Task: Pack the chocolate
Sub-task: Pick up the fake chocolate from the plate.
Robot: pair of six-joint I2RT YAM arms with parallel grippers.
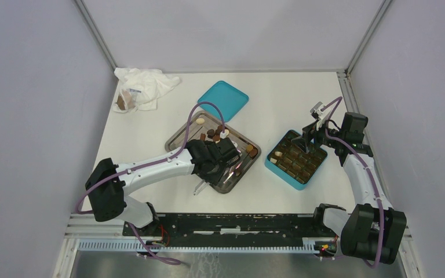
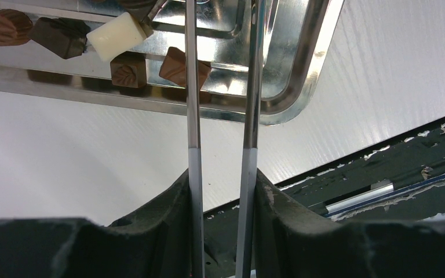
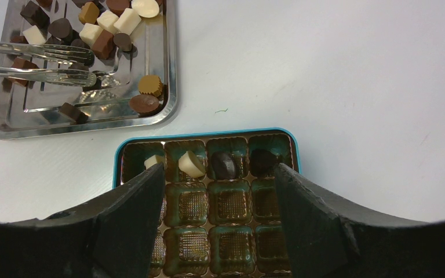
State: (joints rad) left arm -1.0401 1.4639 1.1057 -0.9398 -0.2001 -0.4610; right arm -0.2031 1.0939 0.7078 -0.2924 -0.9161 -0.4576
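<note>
Chocolate (image 3: 101, 35) mostly loose in steel tray (image 3: 171, 69); four pieces sit in the edge row of teal box (image 3: 208, 132). Left gripper (image 2: 223, 179) clamped on tongs (image 2: 192, 116), tips over tray. Right gripper (image 3: 219, 168) fingers wide apart above box, holding nothing.

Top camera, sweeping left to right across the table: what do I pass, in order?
Crumpled white bag → steel tray → teal divided box. The teal lid lies behind the tray over the same span, so it has no clear place in the order.
</note>
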